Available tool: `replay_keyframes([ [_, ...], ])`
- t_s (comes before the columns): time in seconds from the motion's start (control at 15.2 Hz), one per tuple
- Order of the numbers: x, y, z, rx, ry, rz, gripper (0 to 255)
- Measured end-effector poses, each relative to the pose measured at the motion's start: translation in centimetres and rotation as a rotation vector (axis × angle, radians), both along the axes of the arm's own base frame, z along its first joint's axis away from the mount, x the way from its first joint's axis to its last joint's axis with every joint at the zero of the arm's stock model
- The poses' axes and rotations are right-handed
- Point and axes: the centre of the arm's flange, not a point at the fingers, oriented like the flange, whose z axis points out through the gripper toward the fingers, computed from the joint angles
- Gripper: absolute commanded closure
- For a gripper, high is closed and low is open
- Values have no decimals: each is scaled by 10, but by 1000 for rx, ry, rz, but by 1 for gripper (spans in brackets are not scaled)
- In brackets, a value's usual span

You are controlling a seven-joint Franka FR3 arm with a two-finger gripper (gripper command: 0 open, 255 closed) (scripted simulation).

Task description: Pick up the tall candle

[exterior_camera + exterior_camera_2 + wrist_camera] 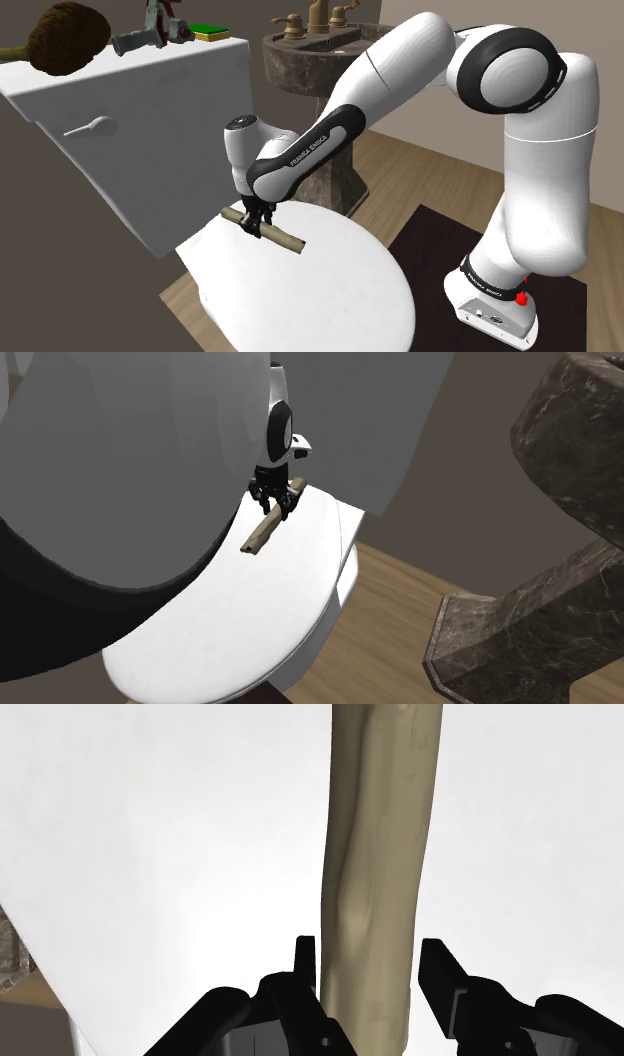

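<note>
The jaws are open around the tall candle [380, 854]. In the wrist view the black fingers [306, 966] stand on either side of its tan, slightly lumpy shaft, clear of it near one end. In the shoulder view the tall candle [285, 238] lies crosswise under the jaws, one end towards 10 o'clock and the other towards 4 o'clock. It rests on the white toilet lid [330, 290]. In the second exterior view the candle [262, 530] runs from 7 o'clock up to 1 o'clock, over the far part of the lid [250, 622].

The rest is seen in the shoulder view, placed from the jaws:
- The white tank [150, 140] with its flush lever [90, 127] is at 10 o'clock.
- On top of the tank are a brown bushy brush [65, 38], a grey handled tool [140, 40] and a green and yellow sponge [211, 31].
- A dark stone pedestal sink [310, 55] with bronze taps [315, 15] is at 1 o'clock.
- A dark mat [430, 250] lies on the wooden floor [420, 170] at 3 o'clock, under the stand.
</note>
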Motion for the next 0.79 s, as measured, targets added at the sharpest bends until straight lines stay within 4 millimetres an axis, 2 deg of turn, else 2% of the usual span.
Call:
replay_keyframes([
  [0.79,0,0,61,0,0,0,255],
])
